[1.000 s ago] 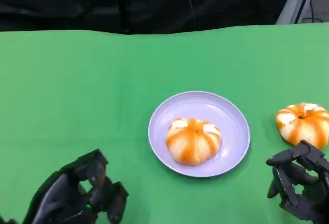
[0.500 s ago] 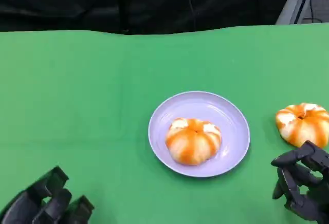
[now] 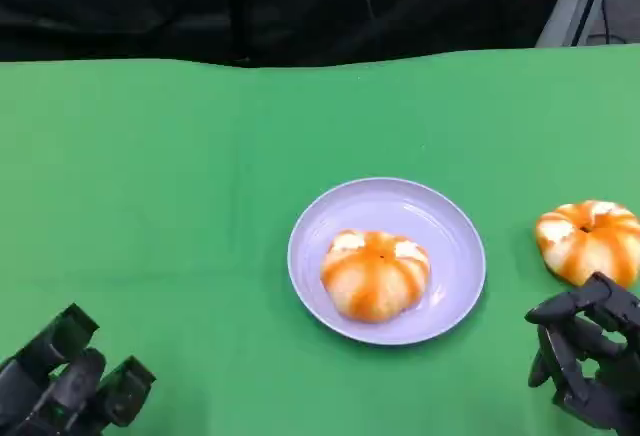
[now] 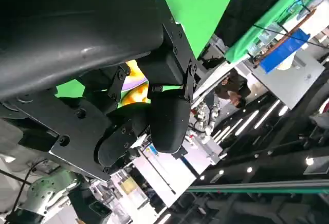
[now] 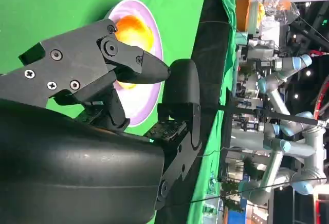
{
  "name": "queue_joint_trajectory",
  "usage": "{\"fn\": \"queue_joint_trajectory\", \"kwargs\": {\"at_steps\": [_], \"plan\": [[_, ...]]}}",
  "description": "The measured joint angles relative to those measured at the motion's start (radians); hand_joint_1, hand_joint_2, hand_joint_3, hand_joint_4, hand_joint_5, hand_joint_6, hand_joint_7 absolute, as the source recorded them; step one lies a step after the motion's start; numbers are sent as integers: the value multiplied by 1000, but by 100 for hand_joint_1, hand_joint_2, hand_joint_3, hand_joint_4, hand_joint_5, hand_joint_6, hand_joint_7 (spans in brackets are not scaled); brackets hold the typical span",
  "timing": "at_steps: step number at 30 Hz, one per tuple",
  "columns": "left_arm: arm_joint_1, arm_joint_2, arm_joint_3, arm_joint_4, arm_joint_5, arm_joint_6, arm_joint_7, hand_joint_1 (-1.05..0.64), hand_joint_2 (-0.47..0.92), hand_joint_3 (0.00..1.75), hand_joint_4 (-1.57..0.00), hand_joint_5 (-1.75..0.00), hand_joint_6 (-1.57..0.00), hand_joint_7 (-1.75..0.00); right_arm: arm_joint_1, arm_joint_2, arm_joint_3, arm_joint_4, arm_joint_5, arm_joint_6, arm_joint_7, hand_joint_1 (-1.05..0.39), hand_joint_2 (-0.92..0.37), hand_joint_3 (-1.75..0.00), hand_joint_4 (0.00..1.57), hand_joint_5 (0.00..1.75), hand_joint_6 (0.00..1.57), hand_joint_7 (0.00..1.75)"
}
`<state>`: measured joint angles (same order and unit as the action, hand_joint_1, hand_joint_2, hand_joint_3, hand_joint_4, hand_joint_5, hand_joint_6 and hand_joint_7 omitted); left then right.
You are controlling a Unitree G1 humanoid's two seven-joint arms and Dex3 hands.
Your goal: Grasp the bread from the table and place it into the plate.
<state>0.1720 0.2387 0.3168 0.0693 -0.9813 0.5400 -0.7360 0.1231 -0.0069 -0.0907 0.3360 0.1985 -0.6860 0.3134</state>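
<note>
Bread point(image 3: 375, 274) already sat in the purple plate point(image 3: 455, 226) at frame centre, while a second bun point(image 3: 590, 241) waited at the right edge, untouched above the empty, nearly closed right hand point(image 3: 585, 366); left hand point(image 3: 65, 386) curled empty, lower left.

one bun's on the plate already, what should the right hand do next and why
Probably reach the right hand forward and close on the bun on the table. That bun lies on the green cloth just beyond the hand's fingers, apart from them, right of the plate. The hand holds nothing, and the left hand is far off.
</note>
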Motion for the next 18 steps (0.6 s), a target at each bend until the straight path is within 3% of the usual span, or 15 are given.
{"fn": "queue_joint_trajectory", "kwargs": {"at_steps": [9, 18], "plan": [[-3, -31, -3, -35, 40, -2, 11, -10, 52, 133, -89, -175, -78, -170, 7, 0, 0, -6, 0, 2, 0, -16, -74, -83, 87, 163, 81, 136], [-3, -57, -10, -65, 67, -3, 27, -10, 54, 135, -91, -175, -77, -174, 10, 0, 0, -14, 0, 6, 0, -16, -75, -81, 86, 164, 81, 136]]}}
